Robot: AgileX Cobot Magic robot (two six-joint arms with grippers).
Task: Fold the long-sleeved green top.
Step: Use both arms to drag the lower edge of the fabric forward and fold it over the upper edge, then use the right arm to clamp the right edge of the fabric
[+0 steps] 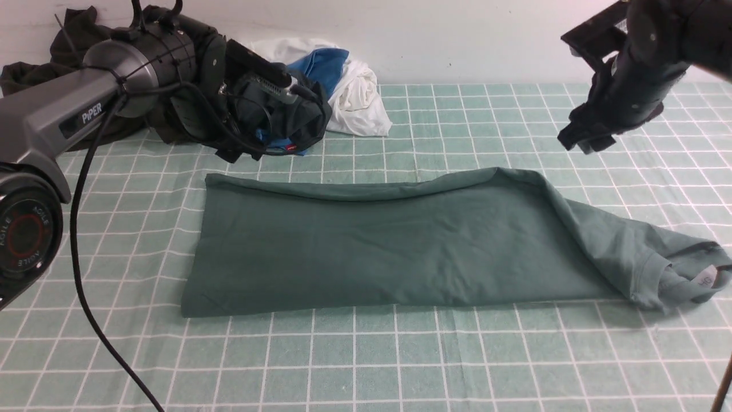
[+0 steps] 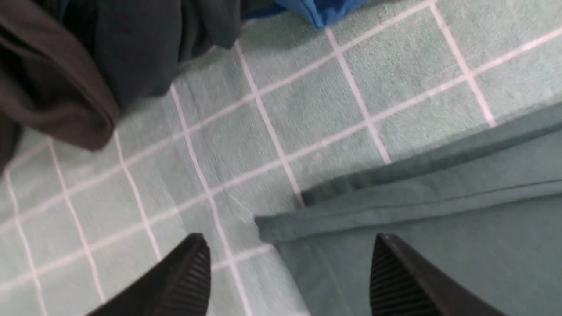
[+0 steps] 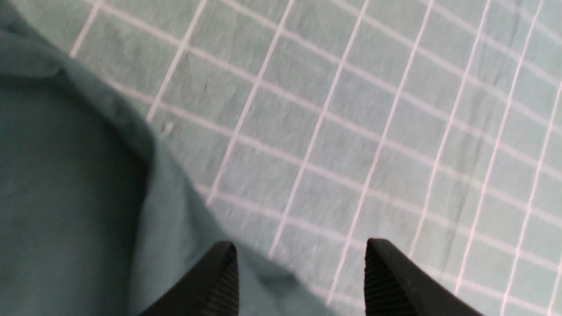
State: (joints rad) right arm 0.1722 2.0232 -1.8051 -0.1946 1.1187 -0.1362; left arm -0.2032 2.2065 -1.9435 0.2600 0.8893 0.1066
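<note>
One green top (image 1: 377,246) is lying centred on bench (image 1: 400,366), folded into a long band, collar bunching at right end; one clothes pile (image 1: 357,100) sitting behind; left jaws, right jaws gaping wide, empty.

Spare clothes heaped at the far left of your desk (image 1: 400,355)
You'll see a white garment (image 1: 360,106) bunched against a blue garment (image 1: 323,64), with dark clothing (image 1: 306,123) just beside them on the green checked cover.

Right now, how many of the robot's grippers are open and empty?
2. The left gripper hangs open over the far left corner of the green top; the right gripper hangs open by the top's far right edge. Neither holds anything.
</note>
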